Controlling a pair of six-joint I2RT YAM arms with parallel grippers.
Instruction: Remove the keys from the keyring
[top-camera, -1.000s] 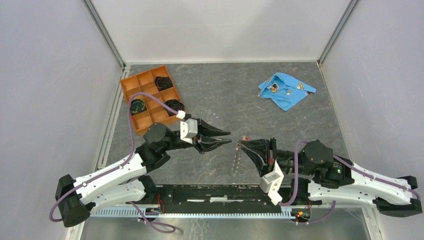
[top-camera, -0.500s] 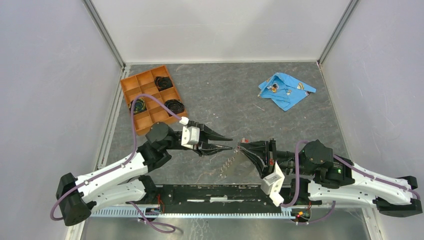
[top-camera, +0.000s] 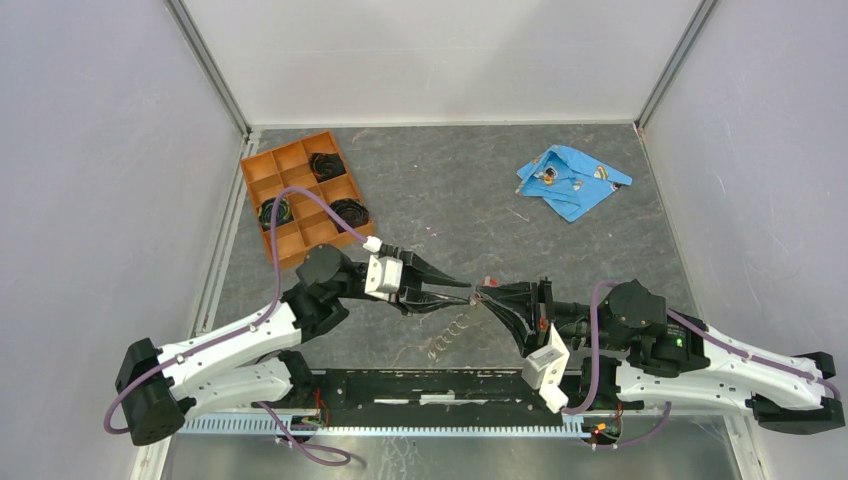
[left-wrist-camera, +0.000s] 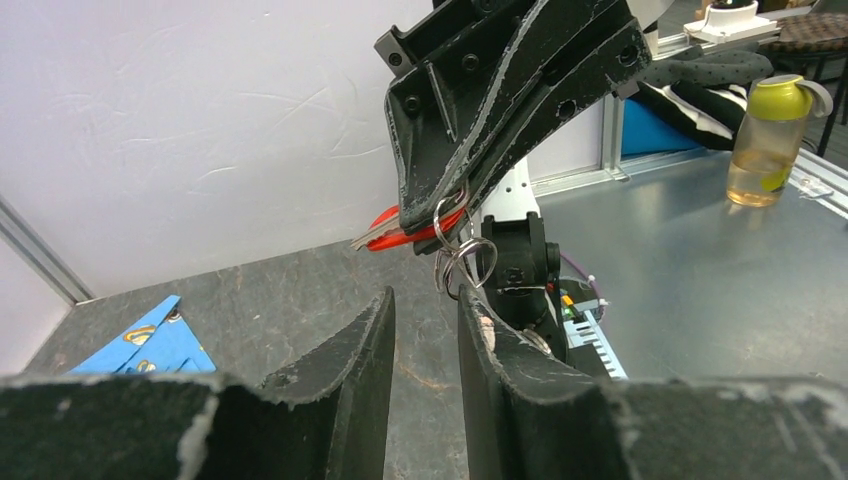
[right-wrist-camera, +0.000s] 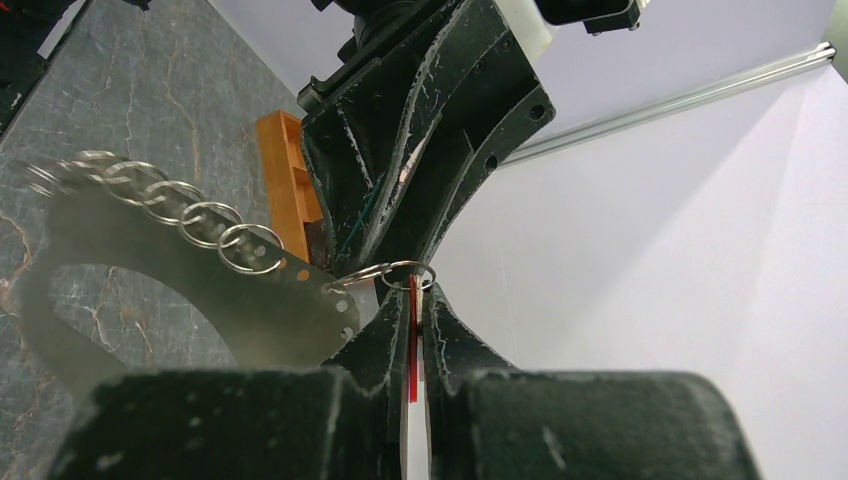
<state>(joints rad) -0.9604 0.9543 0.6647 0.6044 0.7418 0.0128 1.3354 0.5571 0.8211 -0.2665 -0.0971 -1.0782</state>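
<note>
While the red key (right-wrist-camera: 411, 345) sits threaded on the keyring (left-wrist-camera: 465, 262), count nothing as done — no key lies free anywhere in the top view. Your right gripper (right-wrist-camera: 413, 300) is clamped on the key's red head and holds it edge-on at the centre of the right wrist view, clear of the table. The keyring hangs just off the key's end, and a chain of small silver rings (right-wrist-camera: 180, 205) trails from it toward the left of that frame. Your left gripper (left-wrist-camera: 425, 298) has its jaws a little apart, with the tips just beside the ring. The left wrist view shows nothing between them — whether a tip touches the wire, I cannot tell. Left to do, as I judge it: pinch the ring, then work the key round the coil and off. Whether more keys hang there is hidden.
</note>
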